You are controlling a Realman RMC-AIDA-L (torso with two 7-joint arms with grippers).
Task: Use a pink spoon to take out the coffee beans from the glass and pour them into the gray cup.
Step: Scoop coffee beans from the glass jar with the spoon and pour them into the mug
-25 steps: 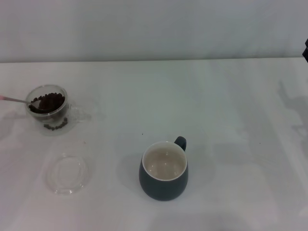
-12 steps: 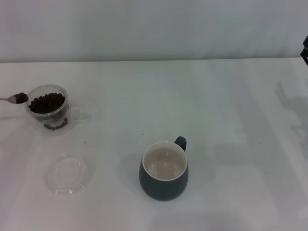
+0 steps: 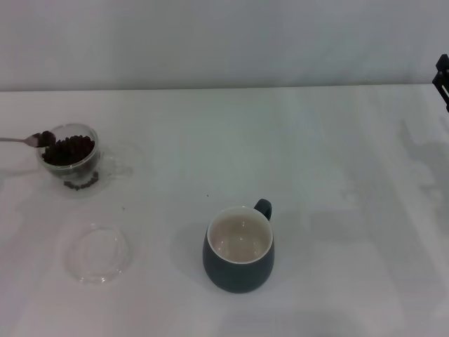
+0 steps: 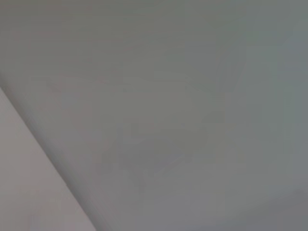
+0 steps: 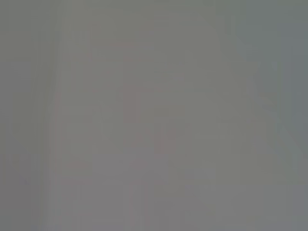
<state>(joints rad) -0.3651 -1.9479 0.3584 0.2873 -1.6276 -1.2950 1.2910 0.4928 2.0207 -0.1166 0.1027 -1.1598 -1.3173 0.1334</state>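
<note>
A wide white table (image 3: pixel 330 175) is seen from the head view. The squat dark blue-gray ceramic mug with an off-white inside, the gray cup (image 3: pixel 238 263), is set near the 6 o'clock edge, empty, with its loop handle turned toward 1 o'clock. A flat clear round glass dish (image 3: pixel 98 253) lies at about 8 o'clock. The small clear double-walled glass (image 3: pixel 70 158) is placed at 9 o'clock, and a heap of dark brown coffee beans (image 3: pixel 69 149) is held in it. The pink spoon (image 3: pixel 31 140) is held level at the glass's 9 o'clock rim, its metal bowl loaded with beans (only the bowl and thin neck are shown).

The left gripper is out of view. A dark part of the right arm (image 3: pixel 442 77) is seen at the 3 o'clock edge; its claw's opening cannot be told. Nothing distinct is given by the 2 wrist views.
</note>
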